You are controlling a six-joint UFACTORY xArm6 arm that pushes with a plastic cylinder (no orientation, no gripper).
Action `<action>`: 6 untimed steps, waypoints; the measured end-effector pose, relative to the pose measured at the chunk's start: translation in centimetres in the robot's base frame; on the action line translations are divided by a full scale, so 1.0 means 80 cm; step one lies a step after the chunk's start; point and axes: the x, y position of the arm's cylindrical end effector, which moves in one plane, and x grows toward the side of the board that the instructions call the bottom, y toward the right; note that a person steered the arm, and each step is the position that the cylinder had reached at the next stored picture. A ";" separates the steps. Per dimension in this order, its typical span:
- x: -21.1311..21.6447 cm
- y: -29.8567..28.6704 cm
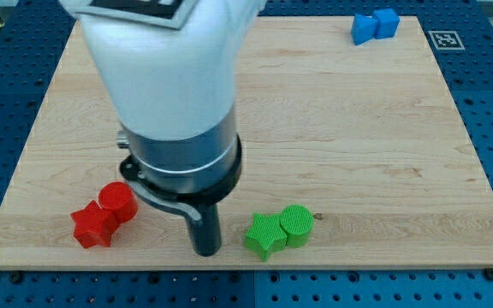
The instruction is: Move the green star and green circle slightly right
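A green star [264, 234] lies near the bottom edge of the wooden board, with a green circle [297, 226] touching its right side. My tip [206, 251] is on the board just left of the green star, with a small gap between them. The rod is dark and short under the big white arm body.
A red star [93, 226] and a red circle [118, 202] sit together at the view's bottom left. Two blue blocks [374, 26] sit at the view's top right. The board's bottom edge [246, 270] is close below the green blocks. The arm body [171, 77] hides the upper left.
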 end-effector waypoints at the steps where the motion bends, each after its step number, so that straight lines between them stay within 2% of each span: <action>1: 0.014 0.025; 4: -0.004 0.079; 5: -0.007 0.067; 6: -0.056 0.025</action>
